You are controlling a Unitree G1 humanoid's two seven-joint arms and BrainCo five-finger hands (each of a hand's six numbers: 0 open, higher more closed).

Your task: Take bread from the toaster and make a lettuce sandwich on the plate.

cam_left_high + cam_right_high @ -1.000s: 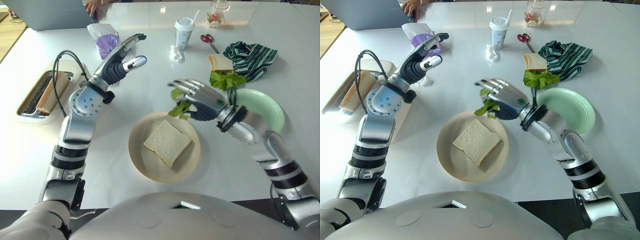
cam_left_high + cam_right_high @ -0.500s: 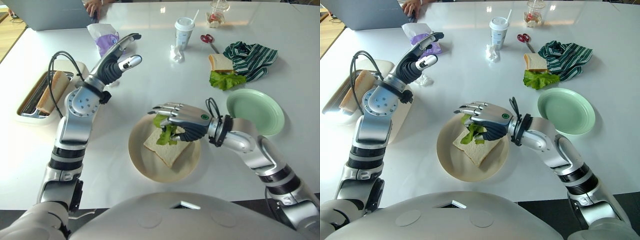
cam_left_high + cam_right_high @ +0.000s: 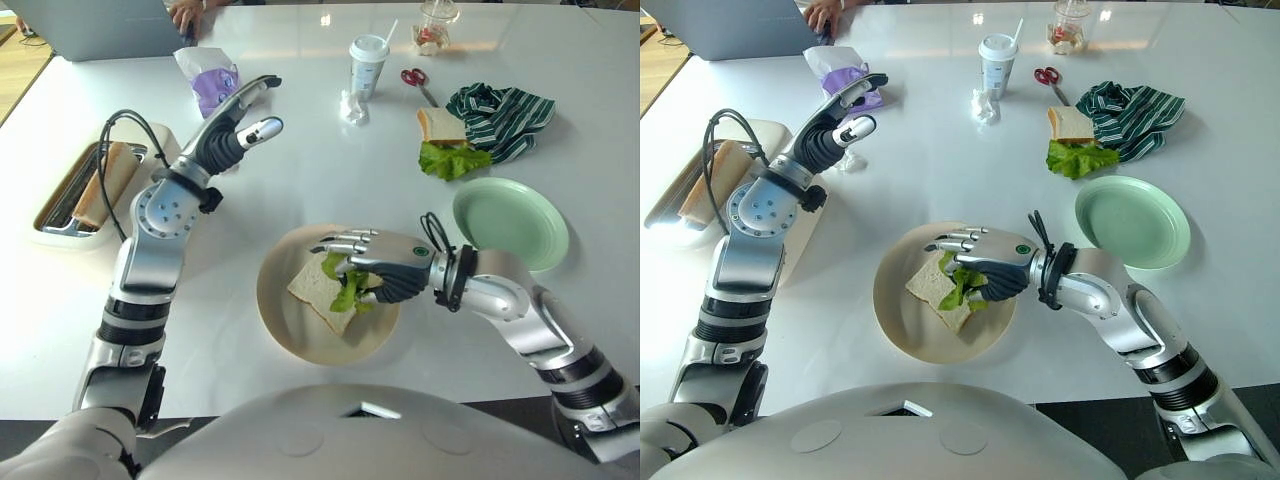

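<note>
A slice of white bread (image 3: 313,291) lies on the beige plate (image 3: 283,323) in front of me. My right hand (image 3: 381,268) holds a piece of lettuce (image 3: 349,286), which hangs down onto the slice. The white toaster (image 3: 60,213) stands at the left with another slice of bread (image 3: 103,180) in its slot. Raised above the table beside the toaster, my left hand (image 3: 240,126) is open and holds nothing. More lettuce (image 3: 452,160) and a further bread slice (image 3: 439,125) lie on the table at the far right.
A green plate (image 3: 512,222) sits behind my right forearm. Behind it lie a striped cloth (image 3: 500,115) and scissors (image 3: 417,80). A lidded cup (image 3: 368,63), a jar (image 3: 433,27), a purple bag (image 3: 209,80) and a laptop (image 3: 95,28) stand along the back.
My right hand carried the lettuce from above the plate's far rim down and inward, onto the bread slice. The left hand stayed raised, shifting only slightly.
</note>
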